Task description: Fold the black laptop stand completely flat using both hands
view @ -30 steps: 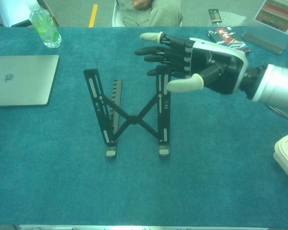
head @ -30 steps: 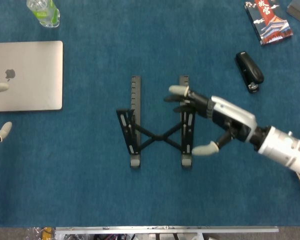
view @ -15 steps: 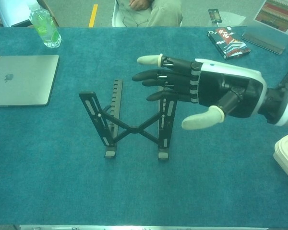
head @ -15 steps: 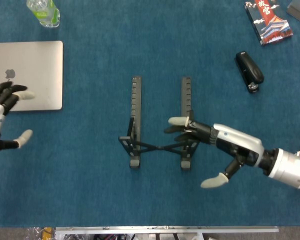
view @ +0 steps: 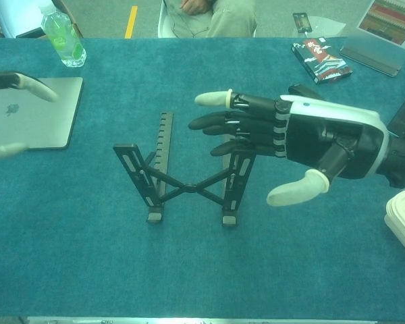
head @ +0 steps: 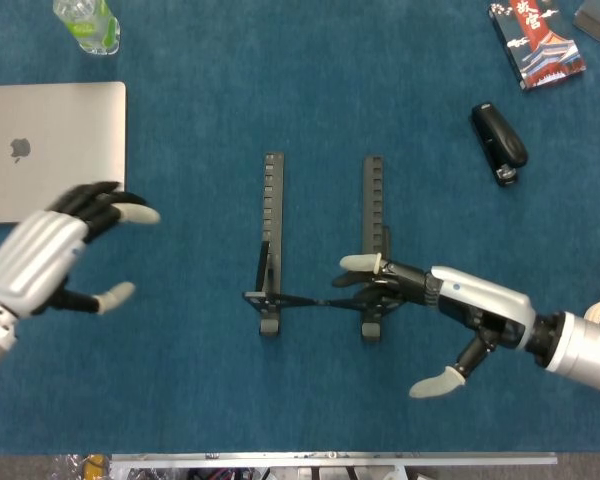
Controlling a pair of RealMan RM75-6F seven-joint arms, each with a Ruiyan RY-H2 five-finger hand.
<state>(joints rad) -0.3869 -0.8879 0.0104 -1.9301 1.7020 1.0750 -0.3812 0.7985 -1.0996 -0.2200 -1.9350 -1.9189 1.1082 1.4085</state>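
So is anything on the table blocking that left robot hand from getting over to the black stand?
Nothing visible does. Only bare blue cloth lies between the left robot hand and the laptop stand. The laptop sits behind the hand, off that path.

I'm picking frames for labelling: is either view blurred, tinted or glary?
Head view: even light, no glare; slight motion blur on the left hand, while the laptop stand is sharp. Chest view: green-teal tint overall; the left hand's fingers smear at the frame edge; the right hand is sharp.
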